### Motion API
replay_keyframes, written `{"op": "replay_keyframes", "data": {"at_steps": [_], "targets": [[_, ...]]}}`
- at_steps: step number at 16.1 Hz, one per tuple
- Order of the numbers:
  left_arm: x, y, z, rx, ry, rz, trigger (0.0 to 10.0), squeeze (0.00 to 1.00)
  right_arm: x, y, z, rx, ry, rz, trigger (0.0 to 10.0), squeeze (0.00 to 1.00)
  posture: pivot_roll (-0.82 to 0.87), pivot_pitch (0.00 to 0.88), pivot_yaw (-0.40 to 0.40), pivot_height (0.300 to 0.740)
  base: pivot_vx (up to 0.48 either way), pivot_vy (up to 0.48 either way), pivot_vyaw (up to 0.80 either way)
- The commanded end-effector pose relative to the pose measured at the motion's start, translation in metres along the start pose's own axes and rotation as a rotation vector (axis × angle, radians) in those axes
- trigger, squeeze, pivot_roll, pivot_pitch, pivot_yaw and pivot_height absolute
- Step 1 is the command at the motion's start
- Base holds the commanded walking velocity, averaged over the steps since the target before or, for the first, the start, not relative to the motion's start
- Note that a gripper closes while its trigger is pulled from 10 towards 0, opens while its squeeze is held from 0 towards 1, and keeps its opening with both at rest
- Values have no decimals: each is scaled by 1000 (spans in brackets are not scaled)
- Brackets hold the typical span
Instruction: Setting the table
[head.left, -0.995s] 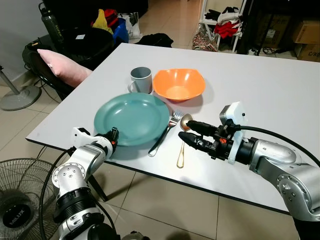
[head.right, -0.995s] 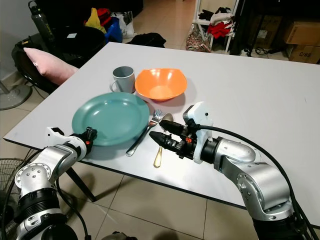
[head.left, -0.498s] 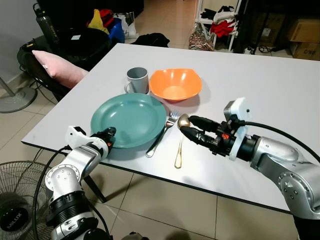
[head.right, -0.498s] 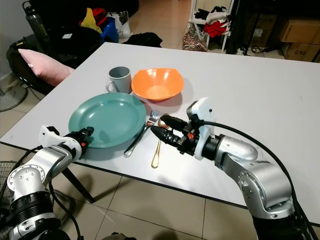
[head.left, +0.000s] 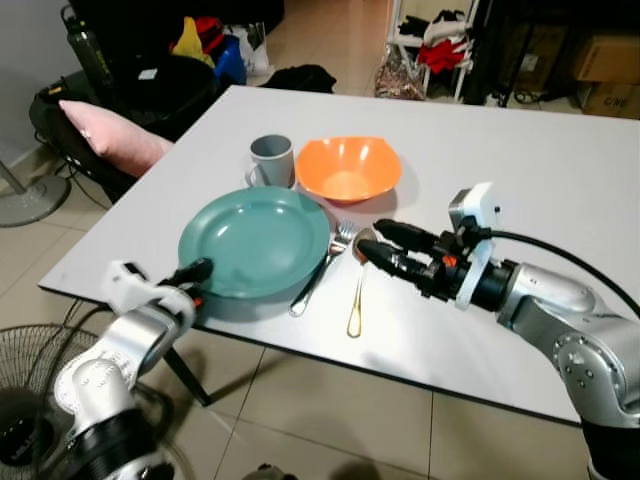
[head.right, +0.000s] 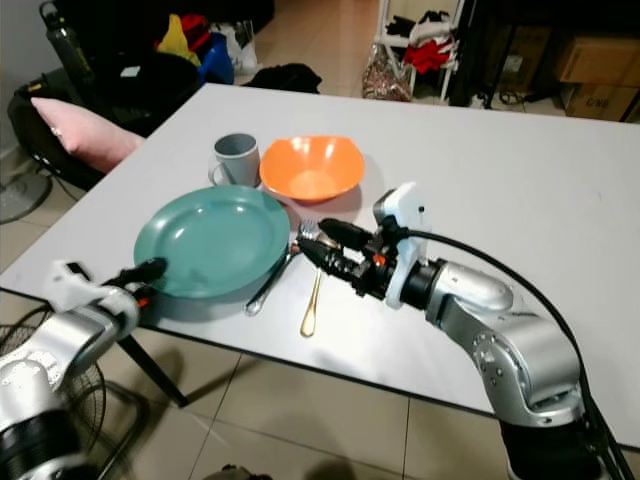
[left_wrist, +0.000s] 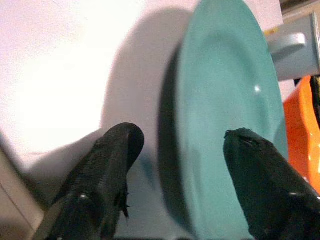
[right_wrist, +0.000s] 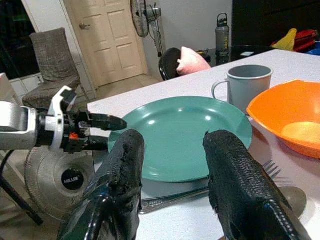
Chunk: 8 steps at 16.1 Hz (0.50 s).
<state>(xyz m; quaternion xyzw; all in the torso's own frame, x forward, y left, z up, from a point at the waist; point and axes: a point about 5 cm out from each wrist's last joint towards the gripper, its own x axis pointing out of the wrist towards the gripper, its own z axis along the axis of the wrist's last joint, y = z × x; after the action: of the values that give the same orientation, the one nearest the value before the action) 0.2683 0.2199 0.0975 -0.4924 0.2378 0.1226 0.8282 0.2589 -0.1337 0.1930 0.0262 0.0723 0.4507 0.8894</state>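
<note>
Head views: white counter (head.left: 560, 160) carries a teal plate (head.left: 255, 240), grey mug (head.left: 272, 160) and orange bowl (head.left: 348, 168) behind it, fork (head.left: 318, 272) touching the plate's right rim, gold spoon (head.left: 356, 295) just beside the fork. Right end effector (head.left: 372, 240) hovers over the spoon bowl, fingers parted, holding nothing. Left end effector (head.left: 192, 273) sits at the plate's near-left rim by the counter edge, somewhat blurred.

Left wrist view: the two black fingers (left_wrist: 107, 165) are wide apart, straddling the plate's edge, not clamped.

Right wrist view: fingers (right_wrist: 125, 170) moderately open, empty, pointing over fork and spoon toward the plate; the left end effector shows beyond.

Progress: setting looks mostly laid out, with plate, mug, bowl, fork and spoon placed. Probably only small adjustments to the plate or cutlery remain; no knife or napkin is seen.
</note>
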Motion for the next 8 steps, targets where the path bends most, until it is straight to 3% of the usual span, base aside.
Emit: {"op": "replay_keyframes", "data": {"at_steps": [1,4,5,6,7,8], "targets": [[-7,15,4,30,-20,107,10000,1000,0,-1,3,5,-2,0,10000,0,-100,0,96,740,0,0,0],[-36,8,22,103,-189,94,10000,1000,-1,-2,5,39,-25,-7,10000,0,-91,0,94,740,0,0,0],[-44,0,26,182,-242,74,10000,1000,-1,-2,5,49,-30,-11,10000,0,-90,0,93,740,0,0,0],[-54,-12,32,306,-331,46,10000,745,-1,-1,4,58,-35,-25,10000,0,-85,0,91,740,0,0,0],[-61,-20,37,397,-391,31,10000,0,0,-2,3,63,-37,-47,10000,0,-84,0,91,740,0,0,0],[-71,-34,42,535,-475,-6,10000,0,4,-3,-1,81,-43,-113,10000,0,-79,0,91,740,0,0,0]]}}
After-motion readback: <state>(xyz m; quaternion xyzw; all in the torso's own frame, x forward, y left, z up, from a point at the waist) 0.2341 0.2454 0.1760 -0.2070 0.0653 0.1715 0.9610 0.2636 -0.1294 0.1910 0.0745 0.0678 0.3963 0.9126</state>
